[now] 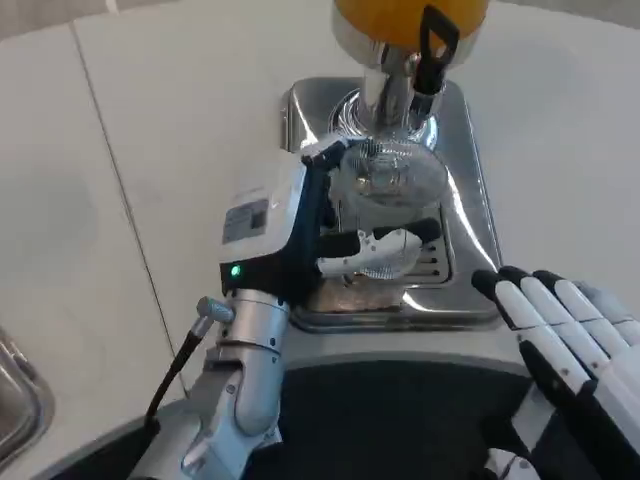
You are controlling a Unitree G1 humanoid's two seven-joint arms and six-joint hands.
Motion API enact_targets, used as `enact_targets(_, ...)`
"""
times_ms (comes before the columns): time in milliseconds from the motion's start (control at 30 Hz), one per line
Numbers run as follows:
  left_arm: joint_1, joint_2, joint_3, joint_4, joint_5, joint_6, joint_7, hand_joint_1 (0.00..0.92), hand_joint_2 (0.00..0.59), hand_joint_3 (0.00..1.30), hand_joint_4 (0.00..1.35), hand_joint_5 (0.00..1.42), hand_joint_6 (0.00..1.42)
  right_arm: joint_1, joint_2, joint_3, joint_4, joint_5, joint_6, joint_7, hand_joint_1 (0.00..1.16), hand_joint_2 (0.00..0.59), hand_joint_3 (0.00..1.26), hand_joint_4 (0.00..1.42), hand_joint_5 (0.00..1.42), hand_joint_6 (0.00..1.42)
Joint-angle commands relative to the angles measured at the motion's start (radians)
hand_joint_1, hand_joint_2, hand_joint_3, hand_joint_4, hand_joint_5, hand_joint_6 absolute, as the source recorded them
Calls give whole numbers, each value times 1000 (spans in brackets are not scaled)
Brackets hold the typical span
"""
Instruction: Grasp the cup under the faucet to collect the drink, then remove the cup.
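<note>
A clear glass cup stands on the steel drip tray of a drink dispenser, right below the faucet with its black tap lever. The orange drink tank sits above at the top edge. My left hand wraps the cup from its left side, with the thumb across its near face and the fingers around its far side. My right hand lies at the lower right, off the tray, fingers stretched out and close together, holding nothing. I cannot tell whether there is liquid in the cup.
The white table spreads to the left and far side of the dispenser. A metal rim of some object shows at the lower left edge. A black cable runs from my left wrist.
</note>
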Motion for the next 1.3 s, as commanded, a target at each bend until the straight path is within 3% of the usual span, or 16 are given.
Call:
enact_targets(33,1,6,-10,4,-17,-32,-19,195,10,226,259,645,795,-1,-7,9,6,6,6,11,176,550,0,0,0,31)
enact_targets(233,10,16,-16,-7,-16,-28,-15,169,0,182,197,578,719,-10,-8,15,-2,5,19,23,173,543,0,0,0,32)
enact_targets(367,13,20,-17,-23,-24,-26,-33,159,0,77,44,388,419,-25,-9,23,-5,3,31,34,170,541,0,0,0,33)
enact_targets(467,16,26,-7,-43,-39,-30,-53,110,0,19,0,302,319,-30,-5,31,-6,-2,36,36,165,543,0,0,0,33)
enact_targets(967,80,70,75,-249,-89,-12,-113,9,0,14,0,293,289,-26,3,62,-3,-12,25,16,147,544,0,0,0,33)
enact_targets(1200,172,201,141,-417,-68,-14,-171,0,0,7,0,278,287,-9,19,53,-15,8,31,1,142,544,0,0,0,33)
enact_targets(1300,264,284,199,-515,-62,-15,-207,0,0,0,0,263,270,-7,42,45,-24,43,63,0,140,544,0,0,0,33)
